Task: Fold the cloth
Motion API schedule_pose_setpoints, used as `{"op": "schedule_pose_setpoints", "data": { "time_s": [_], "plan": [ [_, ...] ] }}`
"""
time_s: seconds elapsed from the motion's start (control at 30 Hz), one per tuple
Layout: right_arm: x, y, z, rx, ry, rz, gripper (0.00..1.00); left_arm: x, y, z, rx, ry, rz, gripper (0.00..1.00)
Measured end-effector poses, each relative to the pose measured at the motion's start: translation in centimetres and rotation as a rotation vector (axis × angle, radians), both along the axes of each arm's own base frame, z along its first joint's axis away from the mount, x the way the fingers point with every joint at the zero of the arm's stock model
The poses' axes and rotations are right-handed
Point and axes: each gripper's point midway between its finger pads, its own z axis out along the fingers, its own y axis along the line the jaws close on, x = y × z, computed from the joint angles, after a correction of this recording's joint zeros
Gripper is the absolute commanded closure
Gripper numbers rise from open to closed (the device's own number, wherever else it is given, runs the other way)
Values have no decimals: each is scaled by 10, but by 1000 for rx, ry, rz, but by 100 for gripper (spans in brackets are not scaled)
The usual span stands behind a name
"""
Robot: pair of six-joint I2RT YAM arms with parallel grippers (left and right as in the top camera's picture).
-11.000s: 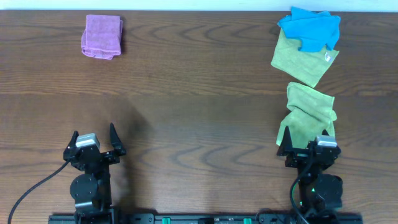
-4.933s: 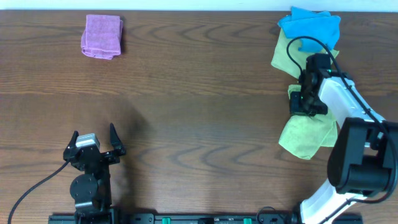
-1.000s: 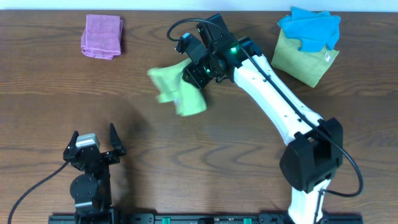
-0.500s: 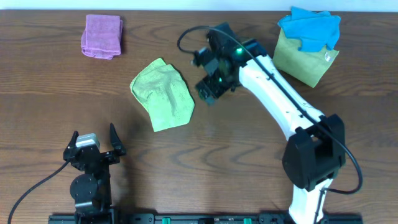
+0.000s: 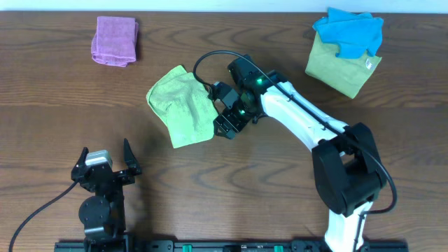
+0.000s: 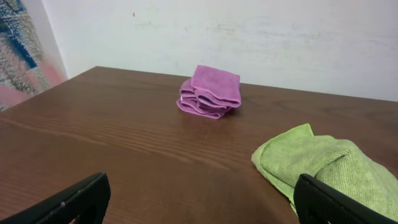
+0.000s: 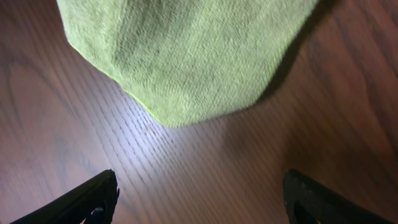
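Cloth (image 5: 183, 105), lime-green and rumpled, on the tabletop (image 5: 280, 196) left of centre, about midway between the far and near edges. It rests in a loose heap with 1 raised ridge across it and its edges partly doubled under, so no fold is yet made. Its white tag cannot be made out. This central spot probably serves the task, since both arms can reach it.

The right gripper (image 5: 220, 116) stands just beside the right edge of the cloth. In the right wrist view its 2 fingers (image 7: 87, 199) are spread wide, with only bare wood between them and the cloth's rounded border just ahead. The cloth is therefore free, and the gripper seems placed to take that border.

The left gripper (image 5: 106, 155) sits near the near edge, toward the left corner, well apart from the cloth. Its fingers are also fully spread and hold nothing. It faces the cloth across open wood, apparently ready to help.

The other 3 cloths lie by the far edge, apparently kept out of the working area. The purple cloth (image 5: 115, 40) is folded toward the left corner. The blue cloth (image 5: 348, 31) lies on the duller yellow-green cloth (image 5: 343, 68) toward the right corner.
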Motion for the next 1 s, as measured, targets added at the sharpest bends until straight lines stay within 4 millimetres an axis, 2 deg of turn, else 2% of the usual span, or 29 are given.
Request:
{"op": "schedule_pose_setpoints", "data": {
  "time_s": [0.13, 0.33, 0.43, 0.67, 0.83, 1.0],
  "plan": [
    [7, 11, -2, 54, -19, 12, 14, 0, 0, 0, 0, 0, 0, 5],
    [9, 15, -32, 61, 25, 11, 14, 0, 0, 0, 0, 0, 0, 5],
    [15, 15, -40, 71, 26, 2, 14, 0, 0, 0, 0, 0, 0, 5],
    [28, 22, -35, 116, -15, -18, 16, 0, 0, 0, 0, 0, 0, 5],
    [26, 28, -38, 151, 18, -32, 20, 0, 0, 0, 0, 0, 0, 5],
    [24, 29, -40, 161, 38, -41, 28, 0, 0, 0, 0, 0, 0, 5]
  ]
}}
